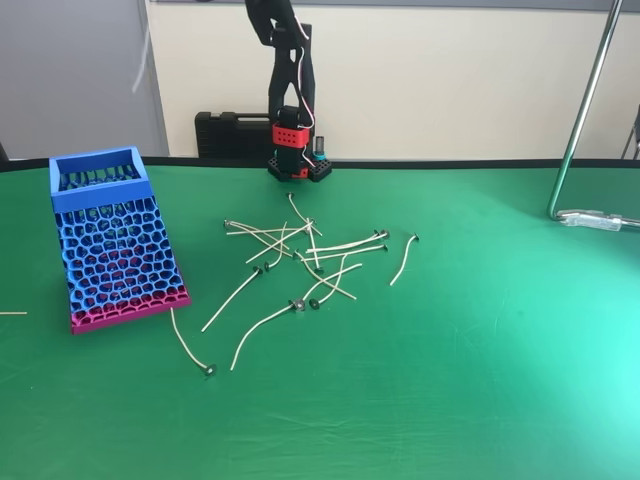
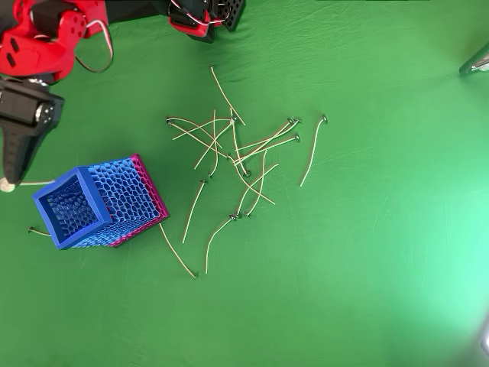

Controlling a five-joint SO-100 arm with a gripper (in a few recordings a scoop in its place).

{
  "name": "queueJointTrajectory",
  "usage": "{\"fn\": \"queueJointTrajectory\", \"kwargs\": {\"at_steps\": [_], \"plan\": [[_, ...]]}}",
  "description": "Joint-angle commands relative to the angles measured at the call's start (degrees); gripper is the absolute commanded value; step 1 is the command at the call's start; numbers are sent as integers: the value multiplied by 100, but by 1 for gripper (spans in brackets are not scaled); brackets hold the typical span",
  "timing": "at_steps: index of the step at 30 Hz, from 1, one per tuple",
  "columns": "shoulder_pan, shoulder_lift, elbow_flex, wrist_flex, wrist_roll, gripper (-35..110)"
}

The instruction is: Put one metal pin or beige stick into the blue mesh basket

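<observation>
Wrist view shows our claw point(image 2: 9, 172) at the left edge, just beside the blue mesh basket point(image 2: 98, 200), with a pale stick point(image 2: 32, 183) at its tip; we judge it pinched on that stick ready for the drop, though we cannot tell for sure. The basket stands on the green surface point(image 2: 367, 260), left of the scattered sticks point(image 2: 237, 153), and nothing blocks its open top.

arm point(image 1: 285, 60): top cut by frame edge | end effector point(image 2: 9, 180): out of frame, state unclear
</observation>
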Motion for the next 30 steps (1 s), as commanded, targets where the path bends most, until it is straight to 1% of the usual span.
{"fn": "queueJointTrajectory", "kwargs": {"at_steps": [1,10,16,22,30], "plan": [[369,-466,-694,-237,-79,1],[932,-1696,-896,-729,141,1],[835,-2030,-738,-1143,272,1],[703,-2057,-773,-1134,615,1],[571,-2136,-378,-1371,1195,1]]}}
